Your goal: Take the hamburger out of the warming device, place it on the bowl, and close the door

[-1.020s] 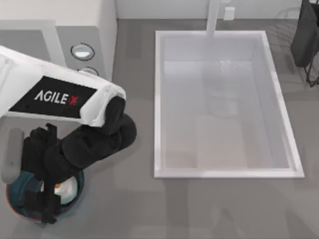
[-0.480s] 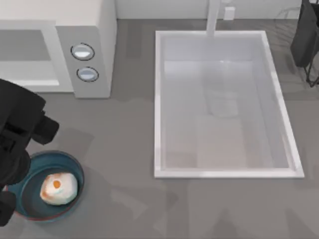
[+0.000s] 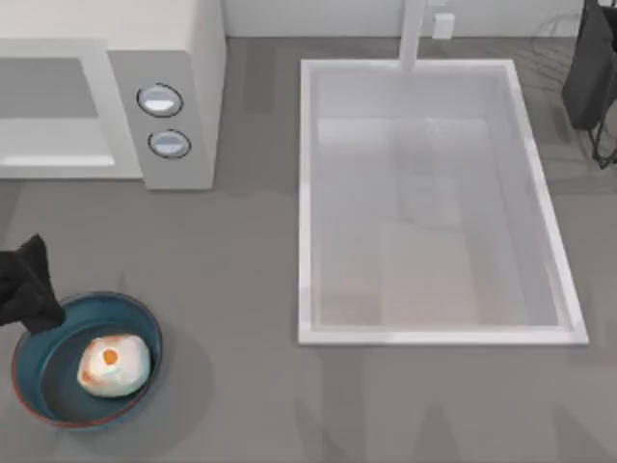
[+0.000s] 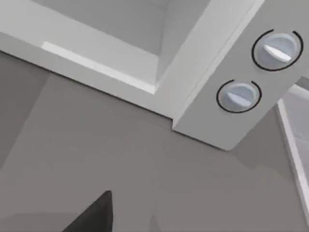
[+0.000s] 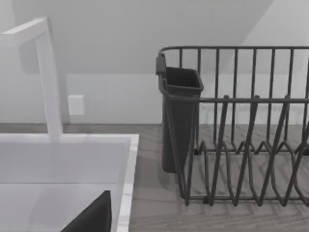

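1. Risk, door: the cavity of the warming device (image 3: 58, 106) stands open, and no door panel can be made out in the top view. The door is judged to lie off the table's left edge; a swing begun blind could strike the appliance frame or miss the panel.
2. Risk, bowl: a dark part of the left arm (image 3: 27, 289) sits at the table's left edge, just beside the rim of the bowl (image 3: 145, 323). A careless sweep toward the door could clip the rim and shift or tip the bowl.
3. Left gripper: finger state cannot be told; the left wrist view faces the two knobs (image 4: 239, 95) and the cavity's lower edge.
4. Right arm: parked near the dish rack (image 5: 241, 125), beside the sink basin (image 3: 434, 203).
5. The hamburger (image 3: 114, 365): a small rounded cream-white lump with an orange-brown patch and an orange spot. It lies inside the bowl, toward its right side, held by nothing.
6. Bowl: round, shallow, blue-teal, thin reddish-brown rim.
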Motion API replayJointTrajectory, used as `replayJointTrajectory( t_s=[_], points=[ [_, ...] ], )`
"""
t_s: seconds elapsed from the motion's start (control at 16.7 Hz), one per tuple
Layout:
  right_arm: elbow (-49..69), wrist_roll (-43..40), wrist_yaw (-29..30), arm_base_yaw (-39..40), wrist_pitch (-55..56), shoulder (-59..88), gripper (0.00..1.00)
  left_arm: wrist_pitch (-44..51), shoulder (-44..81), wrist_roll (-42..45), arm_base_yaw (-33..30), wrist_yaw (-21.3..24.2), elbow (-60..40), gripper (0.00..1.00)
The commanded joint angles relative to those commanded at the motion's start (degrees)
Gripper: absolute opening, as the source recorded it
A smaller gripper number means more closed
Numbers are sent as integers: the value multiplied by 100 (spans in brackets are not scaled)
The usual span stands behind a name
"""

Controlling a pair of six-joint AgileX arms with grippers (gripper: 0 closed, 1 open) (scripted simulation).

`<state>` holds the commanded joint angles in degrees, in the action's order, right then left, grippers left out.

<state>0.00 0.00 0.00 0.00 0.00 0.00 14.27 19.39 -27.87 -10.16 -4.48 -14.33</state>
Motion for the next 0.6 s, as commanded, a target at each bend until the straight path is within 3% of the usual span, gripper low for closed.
replayJointTrajectory(
  t_s=[0.3,0.6],
  points=[
    [0,0,0,0,0,0,100,-1093,-1594,2142,742,364,1079,100],
    [0,0,0,0,0,0,100,-1427,-1939,2787,1016,448,1434,100]
  ],
)
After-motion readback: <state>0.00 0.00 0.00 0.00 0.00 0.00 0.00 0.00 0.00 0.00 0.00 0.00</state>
